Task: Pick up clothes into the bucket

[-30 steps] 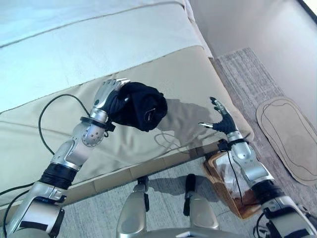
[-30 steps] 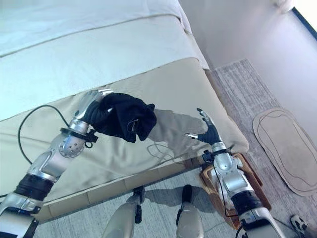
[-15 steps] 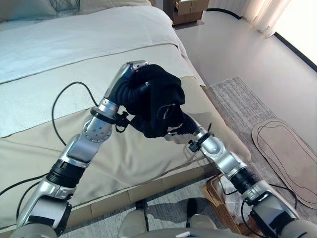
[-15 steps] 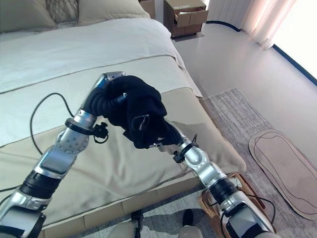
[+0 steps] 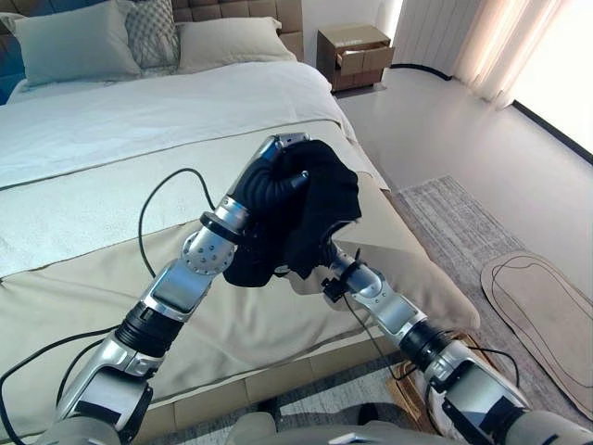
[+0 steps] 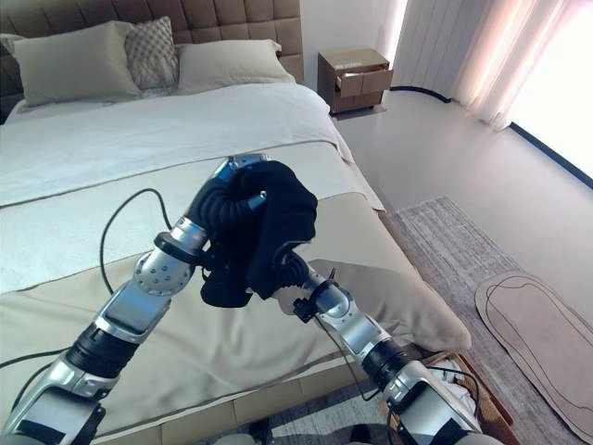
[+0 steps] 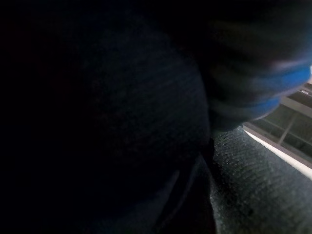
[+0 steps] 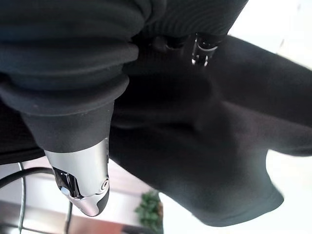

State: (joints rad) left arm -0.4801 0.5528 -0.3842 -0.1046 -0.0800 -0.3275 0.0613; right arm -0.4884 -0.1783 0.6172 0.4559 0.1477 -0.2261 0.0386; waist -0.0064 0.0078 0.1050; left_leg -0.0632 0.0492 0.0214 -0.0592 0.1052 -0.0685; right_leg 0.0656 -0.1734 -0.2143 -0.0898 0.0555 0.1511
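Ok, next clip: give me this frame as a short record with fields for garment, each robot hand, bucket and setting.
garment: black cloth, bunched, held up above the bed
left robot hand: raised, gripping the cloth, thumb in view
right robot hand: reaches up under the cloth, fingers hidden
bucket: wooden rim on the floor by the bed's corner
setting: bedroom, pillows, nightstand, rug

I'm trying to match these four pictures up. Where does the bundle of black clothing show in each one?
Left eye view: black clothing held up at centre, over the bed.
Right eye view: centre again, slightly further left.
Left wrist view: dark knit cloth across nearly all of it.
Right wrist view: hanging across the middle.
Shared landmark: left hand and its ribbed cover, against the cloth.
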